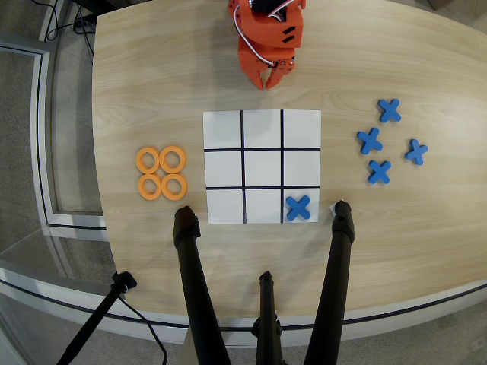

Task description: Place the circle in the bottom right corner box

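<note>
Four flat orange rings lie in a two-by-two cluster on the wooden table, left of the grid: (148, 160), (173, 158), (149, 186), (174, 186). The white 3x3 paper grid (262, 166) lies at the table's middle. Its lower right corner cell in this view bears a blue cross (299, 207). The other three corner cells are plain white: upper left (223, 129), upper right (301, 129), lower left (224, 205). My orange gripper (265, 80) hangs just beyond the grid's top edge, jaws together and holding nothing, far from the rings.
Several blue crosses lie loose right of the grid. Black stand legs rest on the table at the grid's lower corners (186, 228), (342, 220), with a third (266, 304) between them. The table edge curves along the left and bottom.
</note>
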Tool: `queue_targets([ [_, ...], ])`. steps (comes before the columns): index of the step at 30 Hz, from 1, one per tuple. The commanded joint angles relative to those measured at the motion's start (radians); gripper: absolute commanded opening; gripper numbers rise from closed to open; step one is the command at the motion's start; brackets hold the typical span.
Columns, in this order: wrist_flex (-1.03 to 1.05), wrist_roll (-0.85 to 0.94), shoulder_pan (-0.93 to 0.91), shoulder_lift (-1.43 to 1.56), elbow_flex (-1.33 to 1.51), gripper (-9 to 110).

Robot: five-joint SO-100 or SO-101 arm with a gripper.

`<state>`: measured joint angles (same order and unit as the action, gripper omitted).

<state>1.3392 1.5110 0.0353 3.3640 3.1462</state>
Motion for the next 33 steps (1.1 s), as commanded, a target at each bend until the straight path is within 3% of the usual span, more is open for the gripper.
queue_targets([
  [1, -0.054, 0.046, 0.043, -0.066, -0.008, 2],
  [14, -0.083, 0.029, 0.023, -0.172, -0.104, 5],
  [33, -0.318, 0.014, -0.272, -1.077, -0.836, 21],
])
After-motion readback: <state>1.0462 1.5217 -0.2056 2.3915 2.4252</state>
